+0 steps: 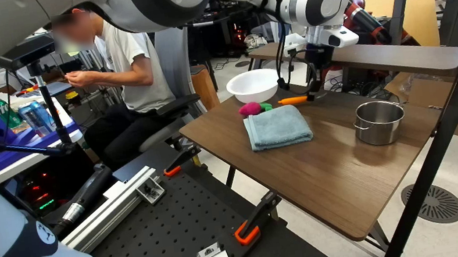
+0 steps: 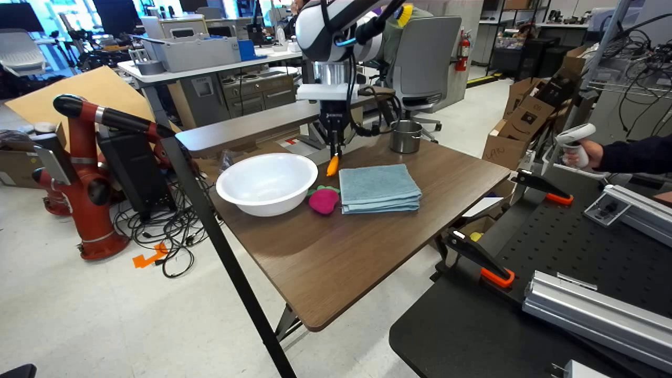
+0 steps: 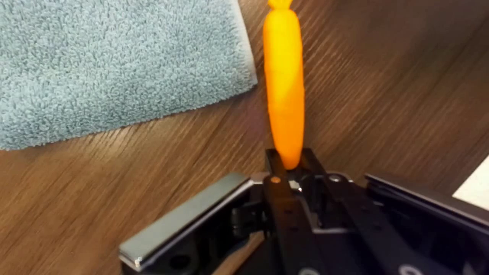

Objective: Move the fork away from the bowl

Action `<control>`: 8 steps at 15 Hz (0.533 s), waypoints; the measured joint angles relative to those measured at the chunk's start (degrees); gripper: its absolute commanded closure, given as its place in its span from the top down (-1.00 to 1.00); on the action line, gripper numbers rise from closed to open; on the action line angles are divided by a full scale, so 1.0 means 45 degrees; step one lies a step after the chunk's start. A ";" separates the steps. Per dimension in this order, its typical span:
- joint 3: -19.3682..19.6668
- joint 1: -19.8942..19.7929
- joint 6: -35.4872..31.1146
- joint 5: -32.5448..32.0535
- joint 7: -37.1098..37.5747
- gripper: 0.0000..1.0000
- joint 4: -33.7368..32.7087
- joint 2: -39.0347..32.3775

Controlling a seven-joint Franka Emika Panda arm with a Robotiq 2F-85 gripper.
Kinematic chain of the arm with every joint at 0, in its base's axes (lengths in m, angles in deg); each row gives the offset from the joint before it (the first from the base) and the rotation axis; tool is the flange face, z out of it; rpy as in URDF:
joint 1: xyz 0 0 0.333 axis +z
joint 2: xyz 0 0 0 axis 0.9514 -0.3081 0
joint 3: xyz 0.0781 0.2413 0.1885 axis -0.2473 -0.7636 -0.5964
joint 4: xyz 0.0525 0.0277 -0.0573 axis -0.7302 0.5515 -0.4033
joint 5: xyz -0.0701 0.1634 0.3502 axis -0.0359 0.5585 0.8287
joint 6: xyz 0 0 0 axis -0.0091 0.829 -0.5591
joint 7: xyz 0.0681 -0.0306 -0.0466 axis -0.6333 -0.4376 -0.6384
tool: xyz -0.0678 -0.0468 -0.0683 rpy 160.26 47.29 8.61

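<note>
The orange fork [image 1: 291, 100] shows in both exterior views; in the second place it is a short orange shape [image 2: 333, 166] near the towel's back corner. In the wrist view the fork [image 3: 284, 76] points away from the jaws, its far end cut off by the frame. My gripper [image 3: 290, 160] is shut on the fork's near end; it also shows in both exterior views [image 1: 315, 92] [image 2: 336, 151], low over the table. Whether the fork touches the table I cannot tell. The white bowl [image 1: 253, 95] stands apart from the fork and also shows here [image 2: 268, 208]; it is out of the wrist view.
A folded blue towel [image 1: 278, 127] lies beside the fork. A pink and green object [image 2: 323, 200] sits between bowl and towel. A silver metal pot [image 1: 379, 123] stands on the brown table [image 2: 336, 262]. A raised shelf [image 1: 400, 55] runs along the table's back.
</note>
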 measured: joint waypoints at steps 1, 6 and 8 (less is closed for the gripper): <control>-0.0002 0.0005 -0.0002 0.0000 -0.0026 -0.92 0.0005 0.0001; -0.0047 0.0060 -0.0117 0.0001 -0.0365 -0.92 0.0170 0.0091; -0.0061 0.0064 -0.0358 0.0008 -0.0493 -0.92 0.0422 0.0209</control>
